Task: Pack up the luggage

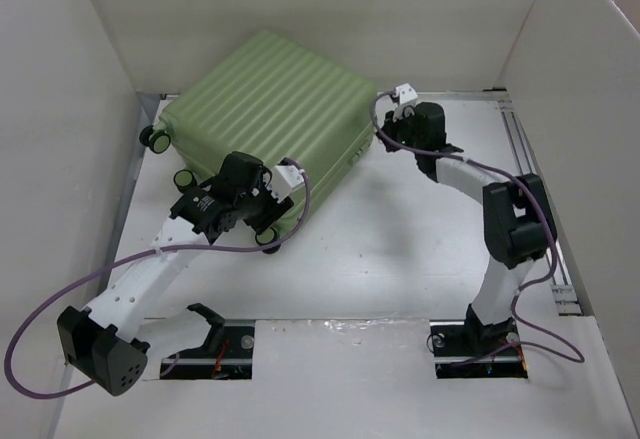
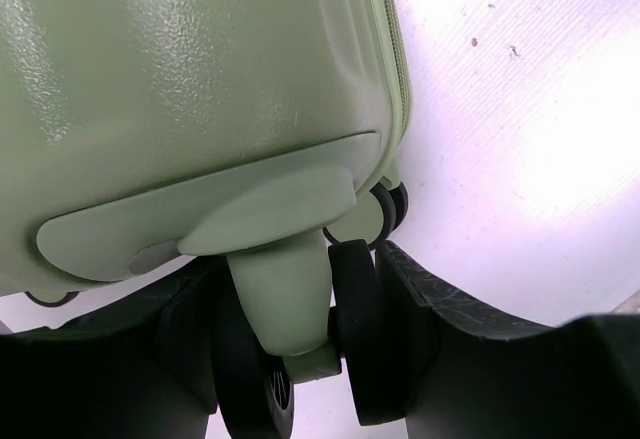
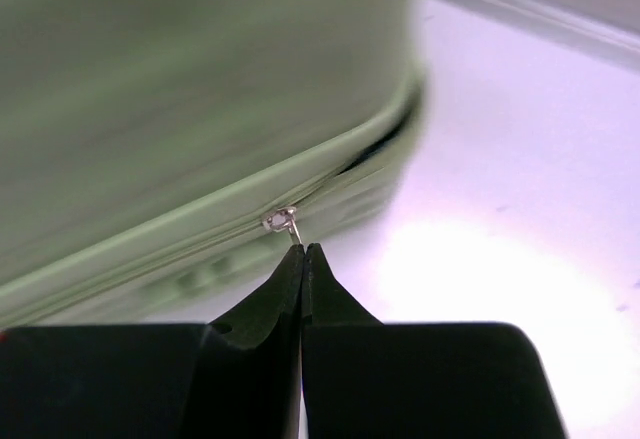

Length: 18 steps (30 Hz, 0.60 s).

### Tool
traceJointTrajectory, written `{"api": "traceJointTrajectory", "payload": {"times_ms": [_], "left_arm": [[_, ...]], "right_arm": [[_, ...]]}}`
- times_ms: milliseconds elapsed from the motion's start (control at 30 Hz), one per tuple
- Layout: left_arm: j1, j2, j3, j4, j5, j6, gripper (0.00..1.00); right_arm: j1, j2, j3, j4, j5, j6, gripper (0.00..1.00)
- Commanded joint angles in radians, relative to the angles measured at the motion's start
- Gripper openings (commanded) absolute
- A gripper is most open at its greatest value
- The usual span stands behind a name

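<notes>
Luggage (image 1: 268, 109) lid down, contents hidden; right pincer (image 3: 303, 252) pinching zipper pull (image 3: 284, 221)

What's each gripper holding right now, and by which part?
Right gripper pinches the zipper pull of the luggage at its fingertips. Left gripper clamps the green handle on the luggage's wheeled end, one finger each side.

White table top (image 1: 400, 259) enclosed by three plain white boards: left panel (image 1: 60, 109), far panel (image 1: 330, 9), right panel (image 1: 585, 99). A metal rail (image 1: 535, 199) runs along the table's right edge. Two rectangular cut-outs (image 1: 235, 354) open at its near edge, with soft glare from overhead light between them.
</notes>
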State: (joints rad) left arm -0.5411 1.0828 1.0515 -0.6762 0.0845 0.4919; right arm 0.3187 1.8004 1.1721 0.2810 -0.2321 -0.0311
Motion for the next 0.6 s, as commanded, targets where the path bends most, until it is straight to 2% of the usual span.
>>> {"api": "traceJointTrajectory", "payload": {"times_ms": [0,300,400,467,500,533,567], "left_arm": [[0.013,-0.081,0.062,-0.072,-0.002,0.102,0.00],[0.013,-0.110,0.062,-0.091,0.058,0.178,0.00],[0.013,-0.110,0.062,-0.103,0.080,0.188,0.00],[0.013,-0.121,0.062,-0.112,0.124,0.200,0.00],[0.013,-0.136,0.062,-0.112,0.142,0.227,0.00],[0.013,-0.147,0.071,-0.123,0.165,0.255,0.00],[0.013,-0.158,0.083,-0.143,0.210,0.282,0.00]], "right_arm": [[-0.095,0.086,0.122,-0.029,0.053,-0.055,0.00],[-0.178,0.351,0.469,-0.029,-0.105,-0.079,0.00],[-0.190,0.395,0.566,-0.029,-0.254,-0.079,0.00],[-0.190,0.395,0.575,-0.029,-0.291,-0.079,0.00],[-0.181,0.395,0.607,-0.029,-0.291,-0.095,0.04],[-0.169,0.413,0.627,-0.029,-0.291,-0.104,0.17],[-0.168,0.430,0.650,-0.029,-0.317,-0.104,0.19]]}}
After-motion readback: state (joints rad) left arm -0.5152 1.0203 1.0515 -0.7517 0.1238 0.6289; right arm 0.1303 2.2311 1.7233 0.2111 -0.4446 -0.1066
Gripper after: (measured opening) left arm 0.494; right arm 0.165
